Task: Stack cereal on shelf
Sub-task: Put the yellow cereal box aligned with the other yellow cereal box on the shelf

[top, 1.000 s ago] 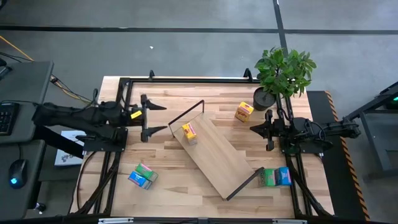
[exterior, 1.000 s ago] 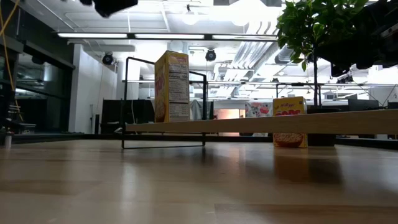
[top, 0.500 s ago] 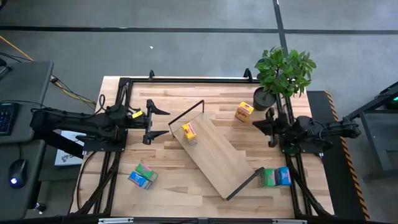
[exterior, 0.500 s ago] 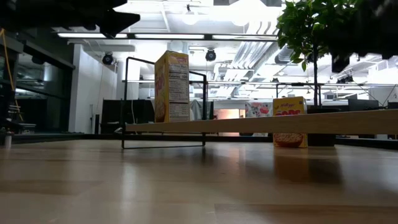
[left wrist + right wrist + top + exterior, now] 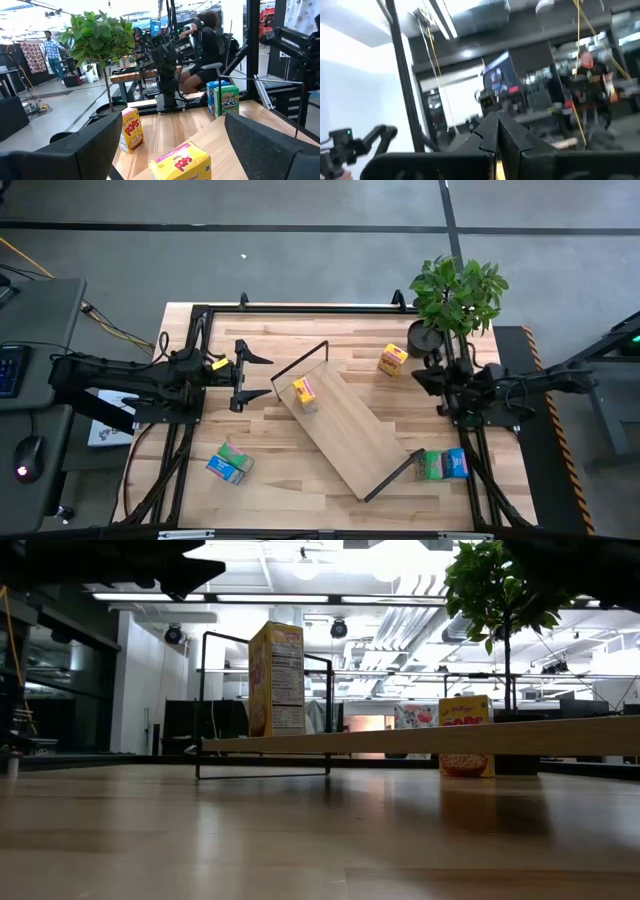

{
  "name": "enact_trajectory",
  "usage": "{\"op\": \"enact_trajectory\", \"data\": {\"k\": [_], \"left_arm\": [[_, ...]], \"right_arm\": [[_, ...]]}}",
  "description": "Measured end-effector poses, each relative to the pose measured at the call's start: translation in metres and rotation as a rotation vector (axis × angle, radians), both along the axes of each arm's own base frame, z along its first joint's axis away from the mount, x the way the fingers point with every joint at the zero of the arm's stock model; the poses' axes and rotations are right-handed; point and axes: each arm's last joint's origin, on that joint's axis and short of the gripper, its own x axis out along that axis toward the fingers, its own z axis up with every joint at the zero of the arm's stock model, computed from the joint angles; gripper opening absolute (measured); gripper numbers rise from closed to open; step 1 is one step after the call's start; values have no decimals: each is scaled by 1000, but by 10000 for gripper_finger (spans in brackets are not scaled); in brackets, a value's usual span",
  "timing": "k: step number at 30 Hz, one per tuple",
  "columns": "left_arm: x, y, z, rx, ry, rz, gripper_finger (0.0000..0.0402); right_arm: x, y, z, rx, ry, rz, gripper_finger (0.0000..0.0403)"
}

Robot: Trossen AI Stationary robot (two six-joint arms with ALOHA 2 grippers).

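Left gripper (image 5: 252, 372) released, jaws wide, hovering just beside the shelf (image 5: 355, 430), facing the upright yellow Corn Pops box (image 5: 304, 391) at its near end. Right gripper (image 5: 425, 379) clenched, empty, near the second yellow Pops box (image 5: 392, 359) by the table's far edge. Judged: light, crushable, smooth cardboard; grasp across the narrow sides.

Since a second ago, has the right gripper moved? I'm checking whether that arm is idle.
Yes. In the high view the right gripper, shut, has swung from pointing across the table toward the potted plant, tipping its camera upward.
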Motion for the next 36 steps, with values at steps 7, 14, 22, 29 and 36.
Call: {"op": "enact_trajectory", "data": {"k": [7, 14, 22, 29, 36], "left_arm": [[0, 0, 0, 0, 1, 2, 344], [0, 0, 0, -1, 3, 2, 344], [0, 0, -1, -1, 6, 2, 344], [0, 0, -1, -1, 6, 2, 344], [0, 0, 0, 0, -1, 2, 344]], "right_arm": [[34, 2, 12, 75, 184, -49, 0], [81, 3, 32, 2, 621, -225, 47], [103, -6, 48, 21, 1131, -610, 213], [113, -30, 31, 158, 1354, -776, 270], [116, -56, 14, 246, 1474, -806, 271]]}}
